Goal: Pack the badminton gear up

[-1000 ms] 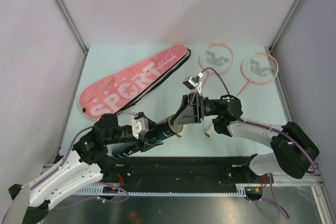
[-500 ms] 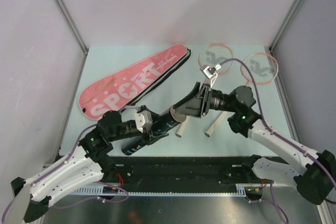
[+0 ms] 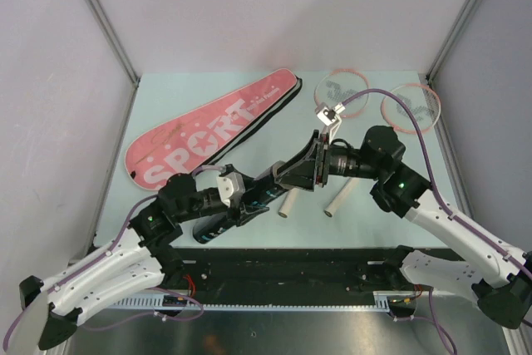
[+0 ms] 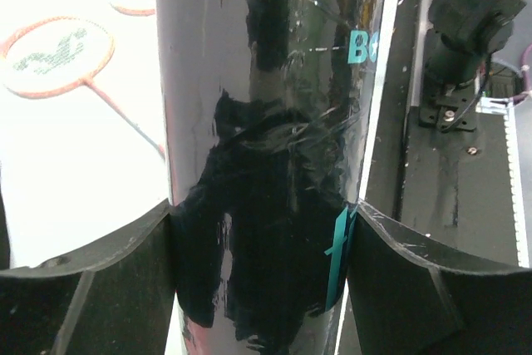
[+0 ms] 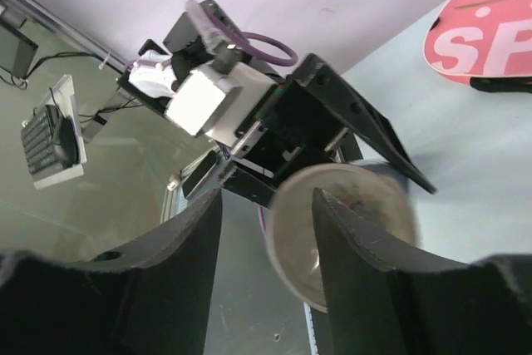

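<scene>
**A:** Where is the tube, and what has it?

**B:** Your left gripper [image 3: 235, 199] is clamped on the black tube [image 4: 266, 106], with a finger pressed to each side. The tube is held up slantwise near the front of the table [image 3: 166, 97].

**A:** And your right one?

**B:** Your right gripper [image 5: 266, 197] faces the tube's pale round end. Its fingers are parted and nothing sits between them. I cannot tell whether a finger touches the rim.

**A:** The rest?

**B:** The pink bag [image 3: 212, 129] lies flat at far left. Two rackets [image 3: 342, 89] lie at far right.
</scene>
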`<state>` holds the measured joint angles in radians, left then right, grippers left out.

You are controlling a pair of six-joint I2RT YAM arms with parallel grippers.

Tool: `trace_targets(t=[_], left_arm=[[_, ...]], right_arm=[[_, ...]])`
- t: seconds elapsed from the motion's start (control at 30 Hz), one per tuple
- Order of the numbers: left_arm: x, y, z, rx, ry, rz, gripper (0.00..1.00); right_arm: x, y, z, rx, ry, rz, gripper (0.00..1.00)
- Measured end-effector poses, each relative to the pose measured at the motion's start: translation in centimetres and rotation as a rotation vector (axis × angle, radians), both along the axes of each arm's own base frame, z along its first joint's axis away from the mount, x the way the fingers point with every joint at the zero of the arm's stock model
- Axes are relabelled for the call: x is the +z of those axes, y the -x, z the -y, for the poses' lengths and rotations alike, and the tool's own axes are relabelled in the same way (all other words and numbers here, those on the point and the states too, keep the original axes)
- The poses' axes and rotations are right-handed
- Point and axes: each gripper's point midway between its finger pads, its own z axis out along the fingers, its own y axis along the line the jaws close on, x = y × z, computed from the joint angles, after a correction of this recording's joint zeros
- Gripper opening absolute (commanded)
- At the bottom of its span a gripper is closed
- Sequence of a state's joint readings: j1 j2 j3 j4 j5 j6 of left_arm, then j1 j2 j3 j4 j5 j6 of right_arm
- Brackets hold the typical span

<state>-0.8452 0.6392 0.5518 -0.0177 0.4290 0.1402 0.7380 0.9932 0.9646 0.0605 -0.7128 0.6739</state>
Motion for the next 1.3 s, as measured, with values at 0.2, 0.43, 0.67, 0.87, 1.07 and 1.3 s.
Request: trace_targets(t=[0.2, 0.43, 0.67, 0.87, 1.07, 1.3], left_arm=[[0.0, -2.3, 0.0, 0.119, -0.025, -0.045, 0.12], [6.2, -6.1, -0.3, 0.355, 0.138, -0.156, 0.23], [13.4, -7.6, -1.7, 0.473, 0.415, -0.281, 0.25], [14.8, -8.9, -2.5, 0.510, 0.545, -0.401, 0.25], [15.5, -9.9, -3.4, 0.537, 0.621, -0.422, 0.25], [14.4, -10.5, -3.4, 0.548, 0.626, -0.440, 0.24]], right_arm=[[0.9, -0.3, 1.3, -0.123, 0.017, 0.082, 0.97], [0.4, -3.4, 5.8, -0.369, 0.087, 0.193, 0.99], [-9.1, -1.3, -0.3, -0.189, 0.292, 0.190, 0.99], [-10.8, -1.5, -2.6, -0.173, 0.302, 0.232, 0.98], [-9.1, -1.7, -4.1, -0.162, 0.213, 0.262, 0.98], [-8.8, -1.1, -6.0, -0.092, 0.150, 0.227, 0.98]])
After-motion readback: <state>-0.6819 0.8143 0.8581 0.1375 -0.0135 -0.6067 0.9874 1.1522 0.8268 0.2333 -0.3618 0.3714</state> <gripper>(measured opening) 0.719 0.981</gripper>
